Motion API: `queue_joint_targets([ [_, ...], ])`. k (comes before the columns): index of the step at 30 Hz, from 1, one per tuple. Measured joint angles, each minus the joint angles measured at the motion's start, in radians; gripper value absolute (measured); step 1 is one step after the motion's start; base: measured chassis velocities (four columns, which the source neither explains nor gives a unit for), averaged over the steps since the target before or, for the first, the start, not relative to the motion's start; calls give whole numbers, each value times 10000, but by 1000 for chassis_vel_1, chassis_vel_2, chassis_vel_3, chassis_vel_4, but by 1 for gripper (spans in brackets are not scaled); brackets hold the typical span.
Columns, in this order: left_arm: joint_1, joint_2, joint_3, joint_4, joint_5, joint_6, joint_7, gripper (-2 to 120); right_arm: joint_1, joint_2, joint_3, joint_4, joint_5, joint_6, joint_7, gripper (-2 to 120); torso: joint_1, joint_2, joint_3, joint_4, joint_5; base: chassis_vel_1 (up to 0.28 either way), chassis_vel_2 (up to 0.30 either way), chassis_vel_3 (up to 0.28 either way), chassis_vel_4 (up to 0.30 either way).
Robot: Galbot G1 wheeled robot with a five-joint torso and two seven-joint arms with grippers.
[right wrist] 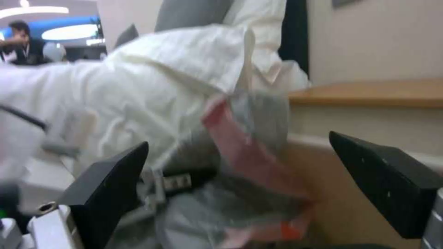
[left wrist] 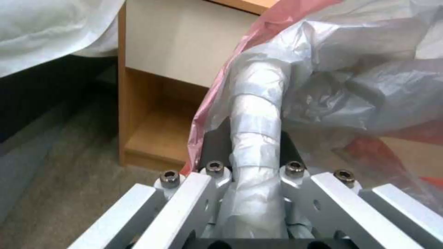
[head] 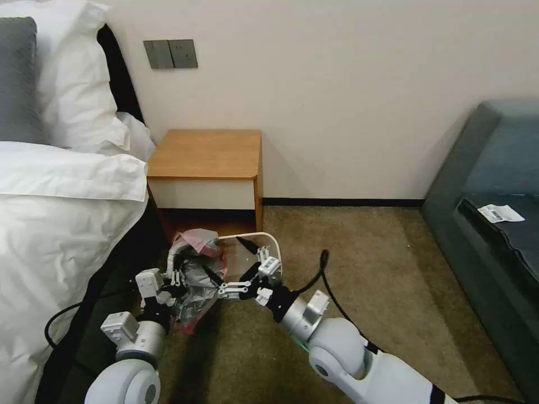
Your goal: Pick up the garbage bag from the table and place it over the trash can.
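Left gripper [head: 178, 273] pinching twisted garbage bag [head: 193, 268], bag bunched over left side of trash can [head: 273, 245] before nightstand [head: 209, 154]. Right gripper [head: 227, 262] spread wide over can, beside bag.

Garbage bag [head: 193, 272] hides most of trash can [head: 264, 252]; right wrist view blurred.
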Motion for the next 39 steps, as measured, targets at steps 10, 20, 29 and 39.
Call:
queue_joint_targets([
  [10,147,-171,272,-38,255,-91,4,8,658,155,-275,-838,-501,146,-26,100,0,0,0,0,-1,0,0,0,0],
  [20,126,-231,327,130,351,-130,-12,7,694,264,-319,-920,-666,280,-29,86,0,0,0,0,0,0,0,0,0],
  [29,112,-242,296,138,349,-126,-33,7,617,290,-313,-847,-762,354,-41,52,-1,1,0,0,0,0,0,0,0],
  [39,81,-249,261,138,326,-122,-46,7,541,264,-293,-846,-802,414,-42,20,-1,1,0,0,0,0,0,0,0],
])
